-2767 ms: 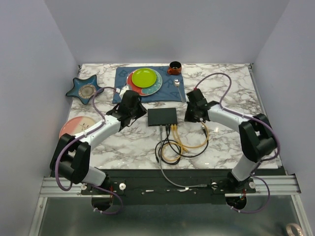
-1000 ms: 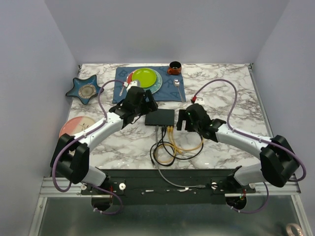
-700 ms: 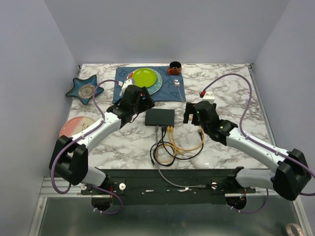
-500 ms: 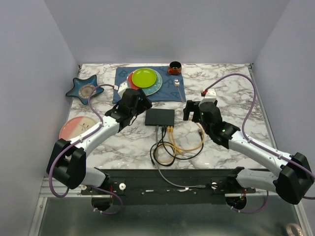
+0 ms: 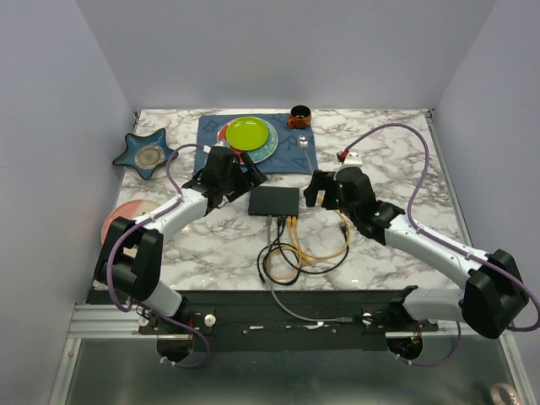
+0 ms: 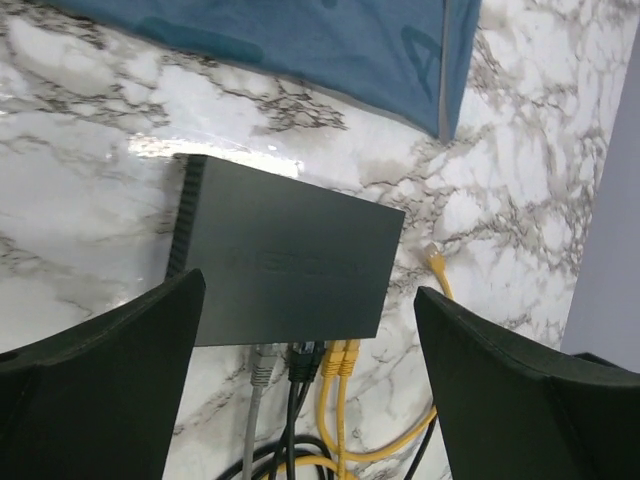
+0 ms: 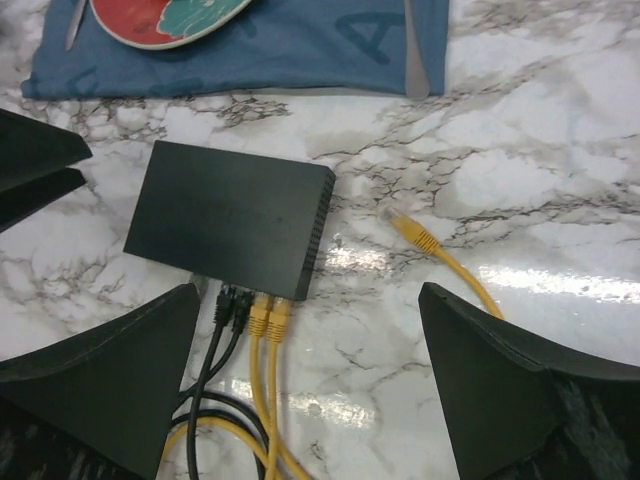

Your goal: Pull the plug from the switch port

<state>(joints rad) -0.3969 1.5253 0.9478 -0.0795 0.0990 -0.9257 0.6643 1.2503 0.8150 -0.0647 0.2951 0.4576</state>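
Matte-black flat switch (image 5: 278, 200) lying at desk (image 5: 211, 245) centre, veined marble; yellow plugs (image 7: 268, 318) sitting in near edge. Left gripper (image 6: 309, 285), right gripper (image 7: 310, 290) gaping wide, empty.

Bright, even light from above, white glare on the glossy marble table (image 7: 560, 280), soft shadow beside the switch (image 7: 230, 215)

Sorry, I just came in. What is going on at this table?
Two robot arms are working at a flat matte-black switch box on the white marble table. The left gripper and the right gripper hover on either side of it, fingers open and holding nothing. Two yellow cables, some black cables and a grey cable are plugged into its near edge. A loose yellow plug lies on the marble to the right of the box.
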